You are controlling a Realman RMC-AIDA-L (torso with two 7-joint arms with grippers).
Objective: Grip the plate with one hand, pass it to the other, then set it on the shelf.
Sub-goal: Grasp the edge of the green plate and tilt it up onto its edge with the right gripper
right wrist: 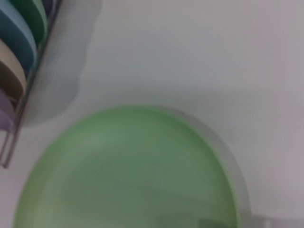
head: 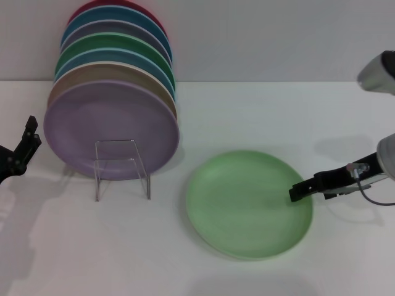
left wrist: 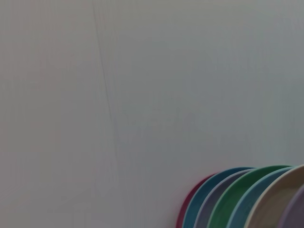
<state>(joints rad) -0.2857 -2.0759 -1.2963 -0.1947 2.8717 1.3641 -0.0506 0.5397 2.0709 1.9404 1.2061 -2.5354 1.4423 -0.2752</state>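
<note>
**A:** Which step is this?

**B:** The first one, I'd judge: the grasp. The plate (head: 249,204) lies flat on the white bench (head: 259,117), well right of the wire shelf (head: 121,166). The right pincer (head: 299,191) sits at the plate's right rim, reaching in from the side. Its fingers are apart, not clamped on the rim.

**A:** And the left pincer?

**B:** The left pincer (head: 26,142) hangs at the far left edge, beside the stack of coloured plates (head: 114,92), well apart from the green one. Its fingers I cannot read.

**A:** What does the next move call for?

**B:** Probably a firm bite on the low rim, then a lift clear of the bench toward the left arm.

**A:** Orientation?

**B:** Face up, level. Being round, it has no long axis; only the rim offers a hold.
</note>
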